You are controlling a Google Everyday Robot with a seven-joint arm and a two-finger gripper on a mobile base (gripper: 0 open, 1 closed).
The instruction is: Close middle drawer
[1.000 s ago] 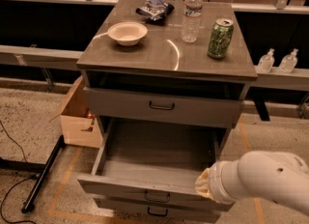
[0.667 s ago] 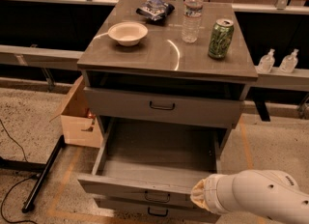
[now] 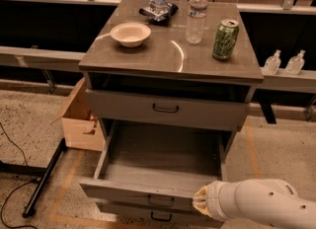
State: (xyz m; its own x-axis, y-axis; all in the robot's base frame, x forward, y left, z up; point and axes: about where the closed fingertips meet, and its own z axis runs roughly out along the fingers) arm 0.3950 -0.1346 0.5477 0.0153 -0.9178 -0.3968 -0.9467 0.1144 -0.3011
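The middle drawer (image 3: 128, 188) is pulled far out of the grey cabinet, and its shallow grey tray is empty. Its black bar handle (image 3: 160, 202) is at the centre of the front. My white arm comes in from the lower right. My gripper (image 3: 200, 202) is at the right part of the drawer's front, just right of the handle. The uppermost drawer (image 3: 165, 108) is nearly shut. Of the lowest drawer, only the handle (image 3: 160, 217) and a strip of front show at the bottom edge.
On the cabinet top stand a bowl (image 3: 130, 34), a water bottle (image 3: 196, 14), a green can (image 3: 225, 39) and a snack bag (image 3: 158, 10). A cardboard box (image 3: 81, 119) and a black stand leg (image 3: 44, 178) are at the left. Two small bottles (image 3: 284, 62) are at the right.
My arm has moved down and left along the drawer's front, closer to the handle. The middle drawer has not visibly moved.
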